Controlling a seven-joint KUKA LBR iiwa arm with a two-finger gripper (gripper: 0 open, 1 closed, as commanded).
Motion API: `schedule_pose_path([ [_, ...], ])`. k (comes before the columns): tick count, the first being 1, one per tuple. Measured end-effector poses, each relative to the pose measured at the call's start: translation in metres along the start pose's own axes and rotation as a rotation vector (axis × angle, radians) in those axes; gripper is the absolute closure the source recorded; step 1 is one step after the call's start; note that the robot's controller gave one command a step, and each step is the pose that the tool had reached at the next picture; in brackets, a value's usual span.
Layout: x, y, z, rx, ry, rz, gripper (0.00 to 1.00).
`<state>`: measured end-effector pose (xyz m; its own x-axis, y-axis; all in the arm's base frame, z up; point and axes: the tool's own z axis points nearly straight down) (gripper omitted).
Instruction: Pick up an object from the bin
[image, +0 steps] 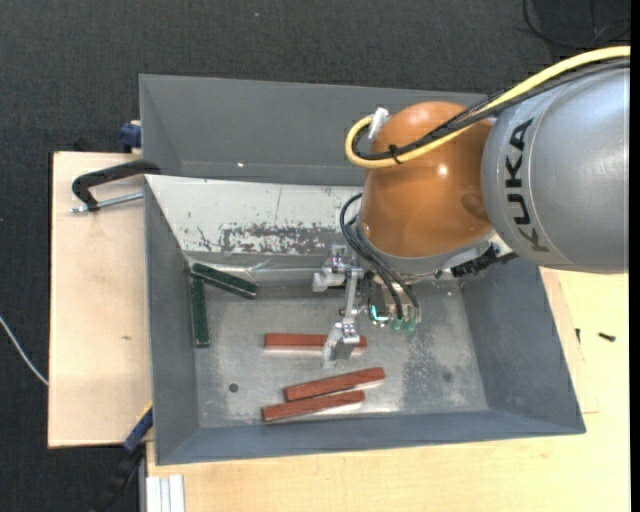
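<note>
My gripper hangs below the orange wrist cover, low in the middle of the bin. Its tip is at the right end of a flat red-brown bar that lies level on the bin floor; part of the bar just short of that end is hidden behind the gripper. Just below it, two more red-brown bars lie side by side, slightly tilted: the upper one and the lower one. Whether the gripper touches the first bar I cannot tell.
Two dark green bars lie at the left: one slanted near the back wall, one upright along the left wall. A small dark speck sits on the floor. The arm covers the bin's right rear part.
</note>
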<state>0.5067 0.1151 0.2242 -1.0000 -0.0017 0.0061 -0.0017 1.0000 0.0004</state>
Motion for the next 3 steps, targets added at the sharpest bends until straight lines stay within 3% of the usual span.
schedule_pose_path([
  [1,-0.001,-0.001,-0.003,-0.001,-0.005,0.002,0.00],
  [2,-0.023,-0.021,0.046,-0.002,-0.014,-0.031,0.00],
  [3,-0.031,-0.028,0.144,-0.002,-0.007,0.144,1.00],
])
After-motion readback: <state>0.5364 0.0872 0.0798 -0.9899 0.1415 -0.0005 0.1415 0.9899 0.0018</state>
